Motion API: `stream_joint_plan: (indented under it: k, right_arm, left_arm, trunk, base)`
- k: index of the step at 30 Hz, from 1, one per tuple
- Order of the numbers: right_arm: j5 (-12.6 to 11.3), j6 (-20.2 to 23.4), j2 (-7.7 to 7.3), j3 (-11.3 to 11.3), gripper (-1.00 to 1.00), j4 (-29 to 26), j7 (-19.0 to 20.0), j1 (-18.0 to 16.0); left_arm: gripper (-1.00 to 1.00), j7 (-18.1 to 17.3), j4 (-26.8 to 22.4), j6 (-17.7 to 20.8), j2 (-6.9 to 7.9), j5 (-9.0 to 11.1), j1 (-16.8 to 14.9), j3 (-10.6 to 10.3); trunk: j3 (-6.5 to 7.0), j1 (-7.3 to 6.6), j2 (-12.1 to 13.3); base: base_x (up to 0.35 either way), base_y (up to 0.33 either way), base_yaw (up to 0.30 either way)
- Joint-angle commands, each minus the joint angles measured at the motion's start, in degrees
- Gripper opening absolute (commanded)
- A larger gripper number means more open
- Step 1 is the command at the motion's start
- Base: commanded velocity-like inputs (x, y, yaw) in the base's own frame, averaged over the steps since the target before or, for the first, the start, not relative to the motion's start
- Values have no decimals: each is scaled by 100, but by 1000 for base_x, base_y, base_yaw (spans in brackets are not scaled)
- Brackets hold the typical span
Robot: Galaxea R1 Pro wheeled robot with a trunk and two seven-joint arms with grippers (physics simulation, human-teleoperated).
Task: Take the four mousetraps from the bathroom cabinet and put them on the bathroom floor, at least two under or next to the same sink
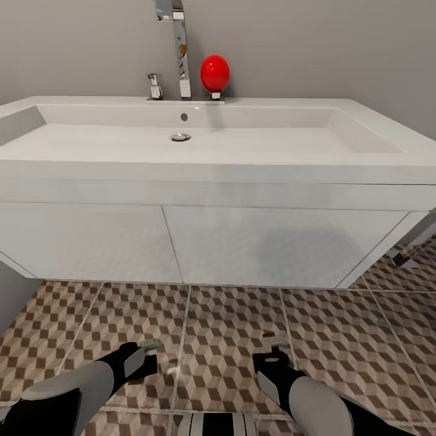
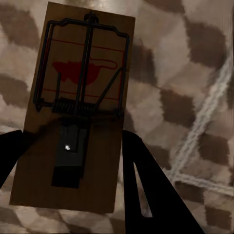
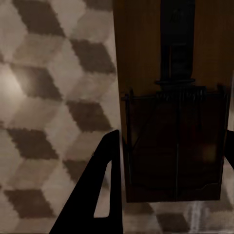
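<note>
In the left wrist view a mousetrap (image 2: pixel 73 112), a brown wooden rectangle with a red print and a dark metal spring bar, sits between the two dark fingers of my left gripper (image 2: pixel 73 141), which is shut on it above the bathroom floor (image 2: pixel 195 73). A second mousetrap (image 3: pixel 170 107) is clamped the same way in my right gripper (image 3: pixel 173 141). From the head camera, the left gripper (image 1: pixel 149 357) and right gripper (image 1: pixel 272 357) hang low over the cube-patterned floor (image 1: pixel 230 321), just in front of the white sink (image 1: pixel 200 181). The cabinet is in view.
The wall-hung sink unit has flat white door fronts (image 1: pixel 260 242) with open floor beneath. A chrome tap (image 1: pixel 180 54) and a red egg-shaped object (image 1: pixel 215 74) stand on its back edge. A dark leg-like object (image 1: pixel 415 245) shows at the right.
</note>
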Motion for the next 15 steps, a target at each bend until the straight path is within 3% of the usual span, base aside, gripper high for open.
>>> stream_joint_plan:
  k: [1, 6, 11, 15]
  right_arm:
    - [48, -31, 1, -43, -100, 11, -13, -5]
    - [164, -102, 1, -35, -100, 18, 169, -37]
    - [476, -89, 1, -43, -100, -6, 490, -65]
    - [541, -86, 1, -50, -100, 0, 539, -70]
  left_arm:
    - [-100, 31, -18, -14, 1, 40, -4, -79]
    - [-100, 29, -19, -105, -212, 2, -7, -443]
    - [-100, 29, -20, -121, -321, -2, -84, -513]
    - [-100, 29, -14, -123, -304, -3, -146, -527]
  trunk:
    - [-4, -1, -2]
    - [-4, -1, -2]
    - [-4, -1, -2]
    - [-4, -1, -2]
  base:
    - [0, 0, 0]
    - [0, 0, 0]
    - [0, 0, 0]
    - [0, 0, 0]
